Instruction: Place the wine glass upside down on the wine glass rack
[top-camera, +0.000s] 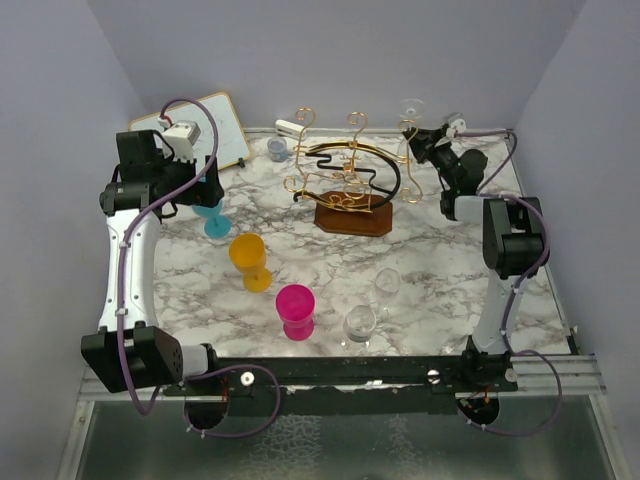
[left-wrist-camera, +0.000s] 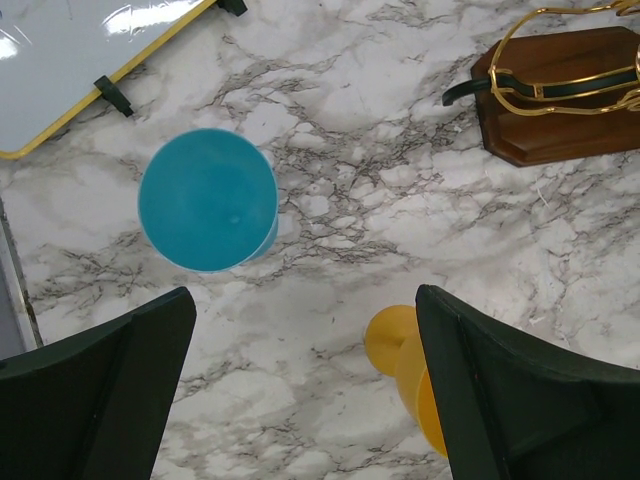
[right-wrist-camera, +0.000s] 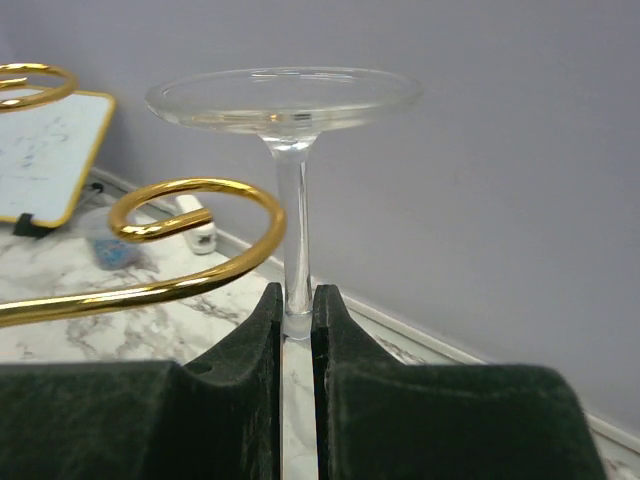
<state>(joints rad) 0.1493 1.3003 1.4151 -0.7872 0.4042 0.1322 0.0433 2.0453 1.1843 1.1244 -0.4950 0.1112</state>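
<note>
Right jaws clenched on wine glass (right-wrist-camera: 291, 215) stem, beside rack (right-wrist-camera: 195, 186) curl, left jaws released

The rack (right-wrist-camera: 197, 185) curls just beside the wine glass (right-wrist-camera: 291, 225), blocking that side.

A teal goblet (top-camera: 213, 218), yellow goblet (top-camera: 250, 260) and pink goblet (top-camera: 295, 310) stand apart on the marble table (top-camera: 440, 270).

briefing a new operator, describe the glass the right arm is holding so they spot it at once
At the back of the table stands a gold wire rack on a brown base. Right of it, the right tool pinches a clear wine glass by its stem, foot up. Other clear glasses sit on the table; only this one is lifted.
</note>
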